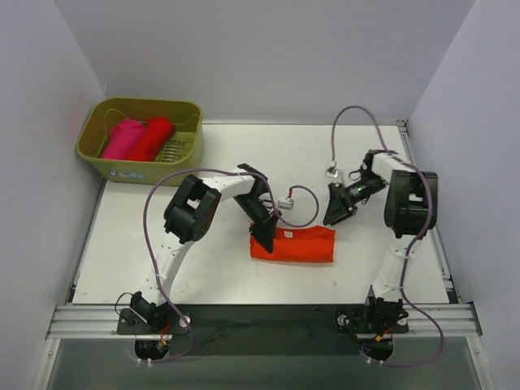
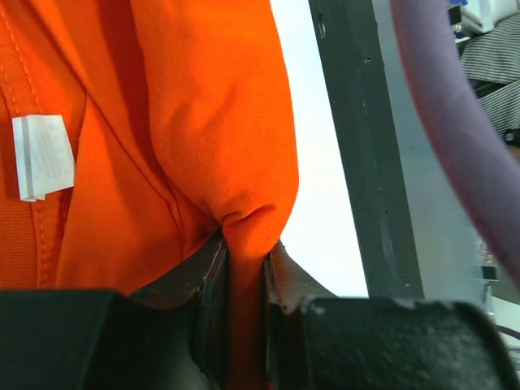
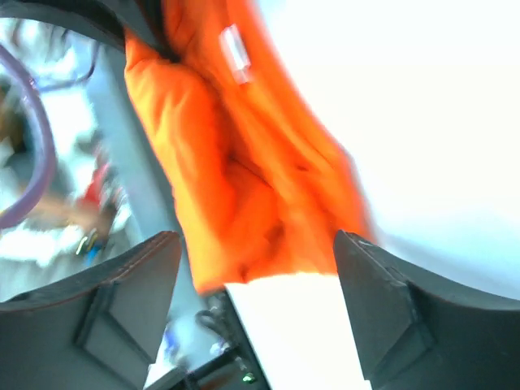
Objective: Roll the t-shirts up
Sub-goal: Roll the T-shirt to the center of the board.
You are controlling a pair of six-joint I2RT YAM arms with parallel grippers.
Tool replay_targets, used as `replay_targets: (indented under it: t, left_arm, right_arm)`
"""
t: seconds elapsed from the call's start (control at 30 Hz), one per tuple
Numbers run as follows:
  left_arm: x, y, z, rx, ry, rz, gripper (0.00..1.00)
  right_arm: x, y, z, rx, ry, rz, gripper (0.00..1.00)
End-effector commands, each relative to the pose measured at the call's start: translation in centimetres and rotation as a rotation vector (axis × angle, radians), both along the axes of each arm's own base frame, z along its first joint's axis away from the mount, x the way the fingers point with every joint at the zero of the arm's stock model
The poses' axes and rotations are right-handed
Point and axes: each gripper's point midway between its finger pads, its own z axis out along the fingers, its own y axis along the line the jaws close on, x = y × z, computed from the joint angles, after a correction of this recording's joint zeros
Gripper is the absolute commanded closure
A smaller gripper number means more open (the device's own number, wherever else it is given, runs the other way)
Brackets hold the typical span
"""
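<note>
Centre of the white surface [image 1: 244,154]: the orange-red t-shirt [image 1: 301,244] lies as a short folded band running L to R. The left pincer [image 1: 264,231] grips the band's L end, jaws nearly closed w/ a fold of orange cloth nipped between them. A small white label [image 2: 41,154] shows on the fabric beside the grip. The right pincer [image 1: 335,213] hangs by the band's R end w/ jaws spread wide and nothing held. The wrist view is blurred, so contact w/ the cloth can't be told. Far L corner: an olive-green basket [image 1: 106,162] holds the magenta pink t-shirt [image 1: 122,138] and the deeper red t-shirt [image 1: 153,138], bundled side by side and touching.
</note>
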Motion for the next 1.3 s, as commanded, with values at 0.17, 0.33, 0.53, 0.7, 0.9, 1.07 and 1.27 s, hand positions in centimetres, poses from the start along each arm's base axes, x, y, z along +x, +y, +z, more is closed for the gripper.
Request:
replay_targets:
  t: [0.17,0.33,0.53,0.7,0.9,1.07,1.27]
  left_arm:
    - [-0.1,0.7,-0.9,0.151,0.138,0.017,0.94]
    - [-0.9,0.3,-1.6,0.195,0.214,0.022,0.94]
    - [-2.2,0.8,-2.5,0.248,0.298,0.033,0.94]
    - [-2.8,1.5,-3.2,0.272,0.304,0.032,0.94]
    - [-2.9,1.6,-3.2,0.275,0.307,0.035,0.94]
    - [-2.9,1.6,-3.4,0.288,0.322,0.035,0.94]
    - [-2.7,1.4,-3.6,0.298,0.342,0.044,0.94]
  right_arm:
    - [7.3,-7.6,9.7,-0.396,-0.968,-0.274,0.00]
    - [2.8,-3.0,10.3,-0.448,-1.605,0.007,0.00]
    - [-5.7,3.4,7.2,-0.181,-1.801,0.447,0.02]
    - [-8.2,4.9,3.6,-0.123,-1.818,0.634,0.04]
    - [-8.1,4.9,0.1,-0.156,-1.781,0.770,0.07]
    - [-7.2,5.0,-1.8,-0.188,-1.812,0.833,0.07]
    - [-6.4,4.5,-3.5,-0.246,-1.828,0.869,0.09]
